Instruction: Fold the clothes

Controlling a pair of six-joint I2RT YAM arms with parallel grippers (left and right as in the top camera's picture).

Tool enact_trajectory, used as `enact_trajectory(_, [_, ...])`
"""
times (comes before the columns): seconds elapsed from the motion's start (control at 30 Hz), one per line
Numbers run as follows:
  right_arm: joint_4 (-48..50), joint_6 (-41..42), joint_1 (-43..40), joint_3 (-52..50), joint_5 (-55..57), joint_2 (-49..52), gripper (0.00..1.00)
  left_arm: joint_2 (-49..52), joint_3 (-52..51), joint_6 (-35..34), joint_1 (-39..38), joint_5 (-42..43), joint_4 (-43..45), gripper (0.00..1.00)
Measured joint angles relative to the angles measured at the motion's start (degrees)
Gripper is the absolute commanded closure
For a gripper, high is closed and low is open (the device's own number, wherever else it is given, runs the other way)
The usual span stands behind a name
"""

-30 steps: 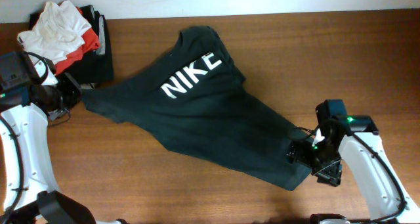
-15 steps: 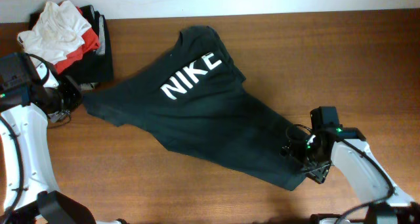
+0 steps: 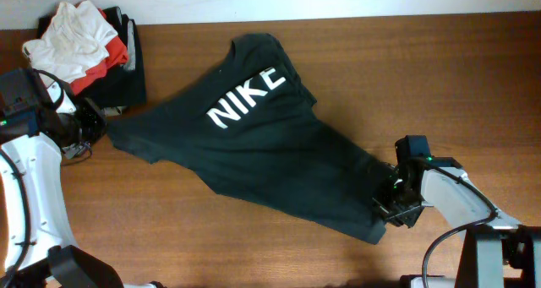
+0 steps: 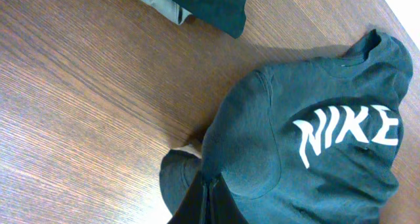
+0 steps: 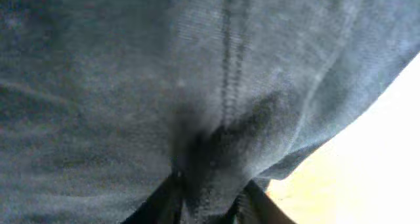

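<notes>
**Black NIKE T-shirt [image 3: 262, 157] laid print-up, slantwise across the middle of the wooden table [image 3: 456, 77].**
Its sleeve end is clamped in the left gripper [image 3: 99, 123] and the right gripper is closing on its lower hem corner. A pile of clothes [image 3: 84, 47] is stacked at the far left corner. Since a second ago, the right gripper has been lowered to the hem, and the shirt is barely shifted.

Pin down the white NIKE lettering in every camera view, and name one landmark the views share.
Overhead: NIKE lettering sits left of centre in the upper half, on the black T-shirt.
Left wrist: NIKE lettering is at the right side, mid-height.
Right wrist: not in it; dark cloth fills most of the frame.
Shared landmark: the black T-shirt, seen in all three views.
</notes>
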Motion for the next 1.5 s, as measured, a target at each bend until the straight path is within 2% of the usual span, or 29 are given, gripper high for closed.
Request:
enact_trajectory(0.23, [-0.09, 0.13, -0.66, 2.91, 0.85, 1.4, 0.96, 0.0, 0.0, 0.02, -0.02, 0.02, 0.0, 0.99])
enact_trajectory(0.4, [-5.2, -0.74, -4.63, 19.12, 1.95, 2.51, 0.95, 0.0, 0.02, 0.0, -1.03, -0.02, 0.15, 0.99])
enact_trajectory(0.47, [-4.52, -1.4, -5.95, 26.38, 1.99, 2.51, 0.93, 0.0, 0.0, -0.46, -2.08, -0.09, 0.48, 0.99])
enact_trajectory(0.57, [0.79, -1.6, -6.49, 31.58, 2.21, 2.47, 0.9, 0.02, 0.0, -1.2, -3.82, -0.15, 2.16, 0.99])
enact_trajectory(0.6, [3.02, -1.51, -6.49, 31.87, 2.23, 2.47, 0.82, 0.02, 0.0, -1.33, -4.55, -0.17, 3.17, 0.99])
enact_trajectory(0.63, [4.68, -1.53, -6.49, 31.98, 2.27, 2.62, 0.64, 0.09, 0.02, -1.53, -5.35, -0.17, 4.35, 0.99])
enact_trajectory(0.7, [9.49, -1.44, -6.49, 32.02, 2.47, 4.13, 0.55, 0.7, 0.02, -1.92, -7.13, -0.2, 6.56, 0.99])
enact_trajectory(0.73, [11.15, -1.31, -6.49, 32.06, 2.54, 5.31, 0.45, 1.4, 0.02, -1.99, -8.26, -0.15, 7.87, 0.99])
enact_trajectory(0.77, [13.33, -1.44, -6.49, 32.09, 2.62, 7.19, 0.33, 2.25, 0.07, -2.12, -9.22, -0.17, 9.16, 0.99])
enact_trajectory(0.8, [14.29, -1.4, -6.49, 32.2, 2.58, 8.79, 0.13, 3.06, 0.07, -2.14, -9.9, -0.17, 10.01, 0.99])
enact_trajectory(0.83, [15.23, -2.47, -6.49, 32.39, 2.54, 10.86, 0.04, 3.93, 0.07, -2.14, -10.51, -0.15, 10.69, 0.99])
enact_trajectory(0.87, [15.15, -3.54, -6.49, 33.0, 2.14, 13.68, 0.01, 5.4, 0.09, -2.14, -11.5, -0.22, 11.28, 0.99])
enact_trajectory(0.97, [5.42, -7.91, -6.49, 36.81, 1.25, 19.76, 0.01, 9.84, 0.09, -2.16, -13.6, -0.2, 11.56, 0.99])
enact_trajectory(1.07, [-4.48, -9.86, -6.62, 42.25, 1.22, 20.09, 0.01, 11.82, 0.09, -2.16, -14.36, -0.22, 11.5, 0.99])
enact_trajectory(1.17, [-9.49, -12.0, -6.8, 45.64, 1.27, 19.41, 0.01, 12.63, 0.09, -2.14, -14.45, -0.2, 11.32, 1.0])
enact_trajectory(1.37, [-3.91, -14.36, -6.34, 34.84, 1.27, 19.23, 0.01, 12.63, 0.09, -2.16, -14.45, -0.2, 10.16, 0.99])
enact_trajectory(1.5, [3.17, -14.82, -6.32, 27.21, 1.2, 19.23, 0.09, 12.63, 0.09, -2.16, -14.45, -0.2, 9.92, 0.99])
